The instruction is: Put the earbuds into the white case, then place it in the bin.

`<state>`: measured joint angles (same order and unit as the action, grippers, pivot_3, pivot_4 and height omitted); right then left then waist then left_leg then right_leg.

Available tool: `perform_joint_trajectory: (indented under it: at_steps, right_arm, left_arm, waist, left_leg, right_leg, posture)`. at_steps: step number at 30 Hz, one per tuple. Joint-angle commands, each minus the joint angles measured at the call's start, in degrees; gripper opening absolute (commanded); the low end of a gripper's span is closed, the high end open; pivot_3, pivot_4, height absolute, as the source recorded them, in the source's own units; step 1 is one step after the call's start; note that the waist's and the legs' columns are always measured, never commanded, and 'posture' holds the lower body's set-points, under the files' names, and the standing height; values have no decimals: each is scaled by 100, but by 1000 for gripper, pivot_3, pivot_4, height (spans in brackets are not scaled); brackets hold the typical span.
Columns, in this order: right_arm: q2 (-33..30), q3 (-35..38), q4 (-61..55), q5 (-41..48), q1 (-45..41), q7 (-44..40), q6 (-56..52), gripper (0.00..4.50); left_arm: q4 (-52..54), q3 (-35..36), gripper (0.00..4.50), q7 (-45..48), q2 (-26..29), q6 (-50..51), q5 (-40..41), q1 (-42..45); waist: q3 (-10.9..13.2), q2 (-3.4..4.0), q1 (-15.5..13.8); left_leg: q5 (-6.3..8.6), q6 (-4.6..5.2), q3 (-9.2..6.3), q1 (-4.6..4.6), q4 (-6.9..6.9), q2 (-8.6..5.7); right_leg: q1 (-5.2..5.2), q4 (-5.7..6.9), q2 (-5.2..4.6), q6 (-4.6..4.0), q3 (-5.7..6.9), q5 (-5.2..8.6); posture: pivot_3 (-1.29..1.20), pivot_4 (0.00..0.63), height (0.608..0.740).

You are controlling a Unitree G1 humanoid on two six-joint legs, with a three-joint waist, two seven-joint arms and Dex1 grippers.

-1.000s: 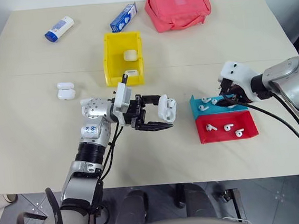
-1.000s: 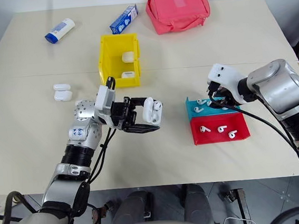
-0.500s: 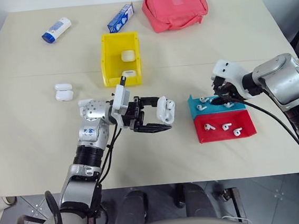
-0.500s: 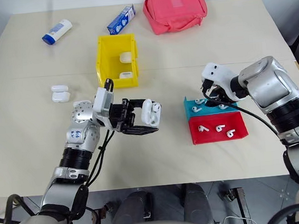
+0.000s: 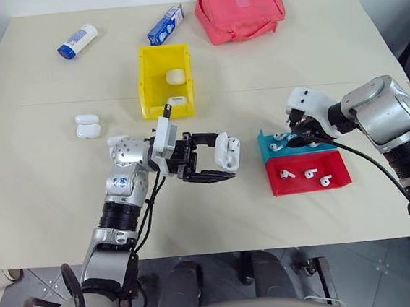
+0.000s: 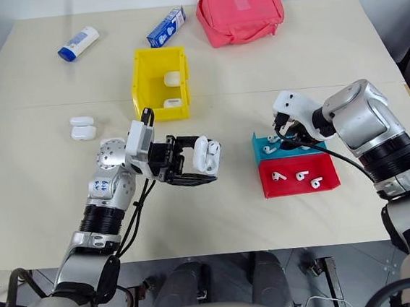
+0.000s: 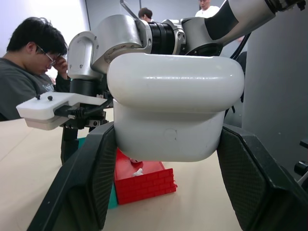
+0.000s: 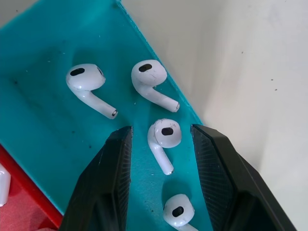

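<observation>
Our left gripper [image 5: 220, 161] still clamps the white case [image 5: 227, 150]. Our right gripper [image 8: 161, 144] has settled over the teal tray [image 8: 43, 120], fingers part-open astride one earbud [image 8: 163, 137], ready to pinch.

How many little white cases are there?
5 glossy white rounded cases: two in the yellow plastic bin, two on the table left of it, one in the left gripper.

silver arms, black fingers, white wrist housings

both arms are brushed silver metal in rounded cylindrical segments with black ribbed joints. the left arm [image 5: 126, 197] carries a small blue marking — black cables loop beside it. the right arm [image 5: 387, 118] trails a black cable. each wrist bears a white housing, and each gripper has two black textured fingers [image 7: 89, 185].
</observation>
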<state>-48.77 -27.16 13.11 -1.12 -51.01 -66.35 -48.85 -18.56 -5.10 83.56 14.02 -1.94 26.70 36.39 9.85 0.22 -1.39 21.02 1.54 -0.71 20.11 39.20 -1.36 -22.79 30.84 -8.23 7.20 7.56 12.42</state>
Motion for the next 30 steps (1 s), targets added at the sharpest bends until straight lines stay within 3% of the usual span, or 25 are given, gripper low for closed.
perform_joint_trajectory:
  at_steps: [1,4,8,15,20,25,30]
  right_arm:
    - [-51,52,-90,-89,-14,-88,-5,1445]
    - [-42,73,-120,-94,6,-88,-30,529]
    - [-68,277,-234,-69,28,49,65,507]
    - [4,2035,-1500,736,741,696,360,507]
    - [191,3739,-3621,2197,2378,359,791,507]
    - [911,4407,-4688,3518,2908,947,342,507]
    - [1796,4590,-5427,5097,3143,2041,-173,507]
  left_arm:
    - [214,55,2763,-31,17,-6,95,4]
    - [190,62,2763,-31,22,-11,95,20]
    - [130,69,2763,-31,12,-12,96,71]
    - [-48,101,2763,20,-38,80,144,191]
    - [-480,166,2763,-7,-138,304,152,547]
    - [-902,132,2763,52,-124,327,-25,868]
    - [-1129,112,2763,79,-148,318,-94,1065]
  waist:
    - [0,0,-2]
    - [0,0,-2]
    - [0,0,-1]
    - [0,-1,-19]
    - [0,-3,-92]
    - [-1,-3,-82]
    - [-1,-3,-83]
  left_leg:
    - [0,0,0,0,0,0]
    - [0,0,1,0,1,-1]
    - [0,0,2,0,1,-1]
    - [-1,-1,4,-1,4,-1]
    - [-1,-2,28,0,7,-2]
    - [-1,-2,36,-15,14,6]
    - [1,-1,8,-23,9,6]
  right_leg:
    - [0,0,0,0,0,0]
    - [0,1,0,0,-1,0]
    - [0,2,0,0,-1,0]
    - [1,5,0,0,-1,0]
    - [15,2,4,3,8,-1]
    - [20,10,6,8,-4,-5]
    - [18,14,6,6,-16,-4]
  posture:
    - [0,150,740]
    - [0,150,740]
    - [0,150,740]
    - [0,150,740]
    - [0,150,740]
    - [0,150,740]
    - [0,150,740]
